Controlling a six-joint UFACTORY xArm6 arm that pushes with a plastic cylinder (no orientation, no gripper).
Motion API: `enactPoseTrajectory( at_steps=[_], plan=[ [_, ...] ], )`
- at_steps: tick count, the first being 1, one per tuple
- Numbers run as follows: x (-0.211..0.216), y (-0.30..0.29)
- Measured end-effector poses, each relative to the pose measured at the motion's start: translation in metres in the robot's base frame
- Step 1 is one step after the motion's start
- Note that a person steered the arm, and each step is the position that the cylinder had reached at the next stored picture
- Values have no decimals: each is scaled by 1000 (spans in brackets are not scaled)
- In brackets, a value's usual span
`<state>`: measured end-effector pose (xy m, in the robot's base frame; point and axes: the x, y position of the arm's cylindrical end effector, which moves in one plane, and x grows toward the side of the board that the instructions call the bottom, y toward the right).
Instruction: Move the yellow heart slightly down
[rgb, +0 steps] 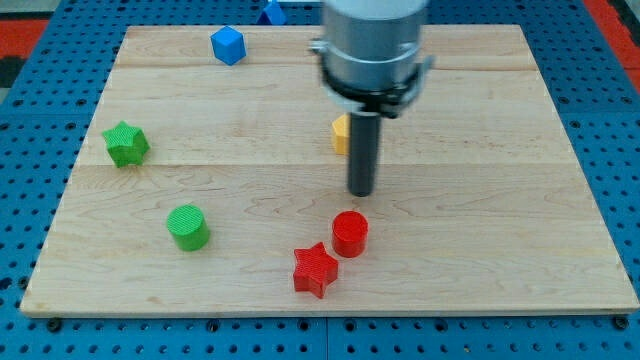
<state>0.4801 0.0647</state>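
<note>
The yellow heart lies near the board's middle, mostly hidden behind my rod; only its left part shows. My tip rests on the board just below and slightly right of the heart. A red cylinder stands a short way below the tip, with a red star to its lower left.
A green star sits at the view's left and a green cylinder at lower left. A blue cube is at the top left; another blue block shows at the top edge. The wooden board lies on a blue pegboard.
</note>
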Motion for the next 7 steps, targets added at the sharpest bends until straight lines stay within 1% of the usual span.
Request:
enactPoseTrajectory(
  at_steps=[1,2,3,4,5,6,7],
  plan=[
    [-45,65],
    [-141,126],
    [-237,120],
    [-288,84],
    [-288,44],
    [-274,13],
    [-246,-20]
  ],
)
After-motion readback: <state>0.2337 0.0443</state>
